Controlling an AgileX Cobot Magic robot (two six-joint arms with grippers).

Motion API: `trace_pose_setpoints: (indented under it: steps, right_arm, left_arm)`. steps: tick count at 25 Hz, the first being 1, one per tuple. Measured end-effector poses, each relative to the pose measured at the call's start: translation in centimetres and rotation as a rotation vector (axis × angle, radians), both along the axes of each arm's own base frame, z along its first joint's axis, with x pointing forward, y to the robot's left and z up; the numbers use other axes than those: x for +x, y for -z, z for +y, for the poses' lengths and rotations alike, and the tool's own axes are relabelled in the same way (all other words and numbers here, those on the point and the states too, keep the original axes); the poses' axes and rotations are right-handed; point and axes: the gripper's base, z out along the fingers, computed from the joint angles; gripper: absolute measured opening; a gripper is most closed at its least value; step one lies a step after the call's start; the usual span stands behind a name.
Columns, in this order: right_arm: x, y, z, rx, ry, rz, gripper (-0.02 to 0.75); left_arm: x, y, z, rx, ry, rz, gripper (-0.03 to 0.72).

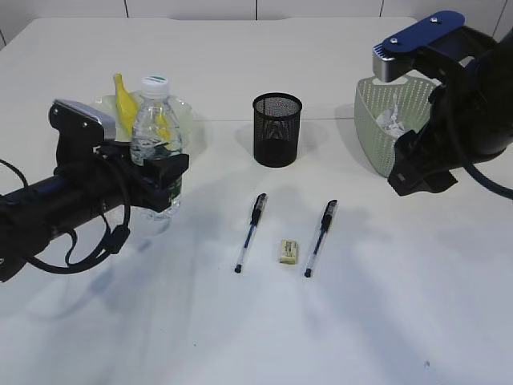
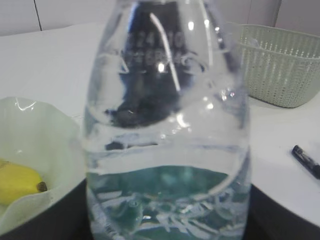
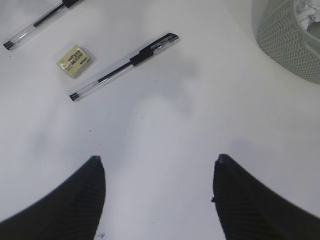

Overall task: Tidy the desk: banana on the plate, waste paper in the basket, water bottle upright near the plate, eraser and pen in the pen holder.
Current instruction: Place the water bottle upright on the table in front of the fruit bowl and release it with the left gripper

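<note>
Upright water bottle (image 1: 155, 132) beside plate (image 1: 186, 112)

banana (image 1: 123, 98) in plate (image 1: 186, 112), far left | water bottle (image 1: 155, 132) upright before plate | pen holder (image 1: 277, 129) centre | waste paper (image 1: 392, 122) in basket (image 1: 373, 128), right | eraser (image 1: 288, 250) between two pens (image 1: 250, 232), front

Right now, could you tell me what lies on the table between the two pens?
The eraser lies between the left pen and the right pen, apart from both. The exterior view shows it, and the right wrist view too.
</note>
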Motion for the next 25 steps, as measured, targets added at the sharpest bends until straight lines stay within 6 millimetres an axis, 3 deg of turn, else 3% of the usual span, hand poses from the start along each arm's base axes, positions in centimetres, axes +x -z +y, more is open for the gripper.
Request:
trace_pose_setpoints:
  steps: [15,19,25]
  right_arm:
    - [0.0,0.0,0.0,0.0,0.002,0.002,0.505]
    - [0.0,0.0,0.0,0.0,0.002,0.002,0.505]
    - [0.0,0.0,0.0,0.0,0.002,0.002,0.505]
  left_arm:
    - [3.1,3.2,-0.5,-0.006,-0.051,0.031,0.403]
    - [3.6,4.4,0.1,0.0,-0.075,0.051,0.403]
    - [4.8,4.5,1.6,-0.013,-0.126,0.036,0.402]
